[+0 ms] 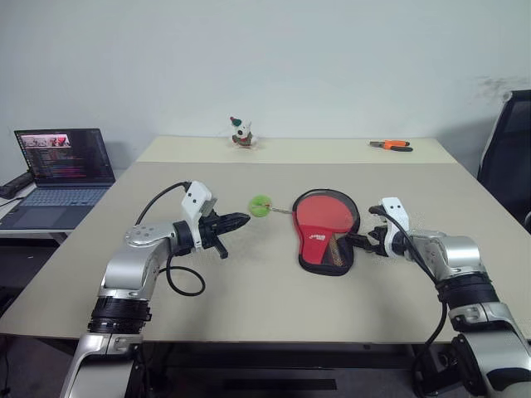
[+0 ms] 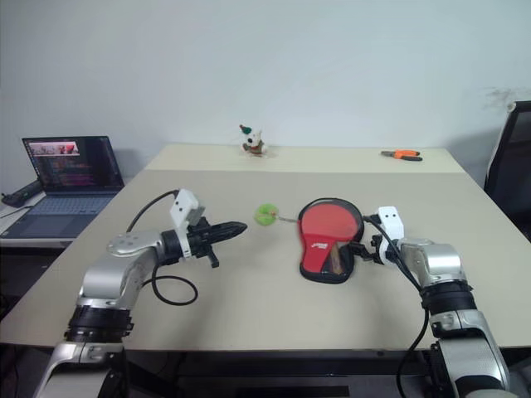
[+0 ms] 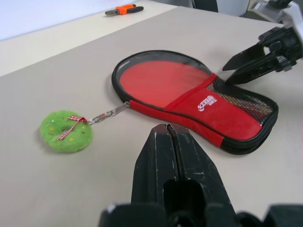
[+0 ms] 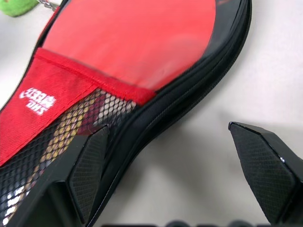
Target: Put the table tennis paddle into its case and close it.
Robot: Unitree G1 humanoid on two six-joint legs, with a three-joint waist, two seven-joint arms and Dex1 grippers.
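The case (image 1: 324,228) lies flat on the table, red face up, with its white logo and mesh patch toward the narrow end. Through the mesh (image 3: 239,101) I see pale and reddish stripes, which look like the table tennis paddle's handle; the paddle's red face shows through the case's clear window. A green plush zipper tag (image 1: 260,206) lies on a short chain off the case's round end. My left gripper (image 1: 242,220) is shut and holds nothing, a little left of the tag. My right gripper (image 1: 358,242) is open at the case's narrow end, one finger (image 4: 90,165) over the black edge.
Orange-handled pliers (image 1: 391,145) and a small toy figure (image 1: 241,133) lie at the table's far side. An open laptop (image 1: 62,166) stands on a side desk to the left. A black chair (image 1: 510,157) is at the right.
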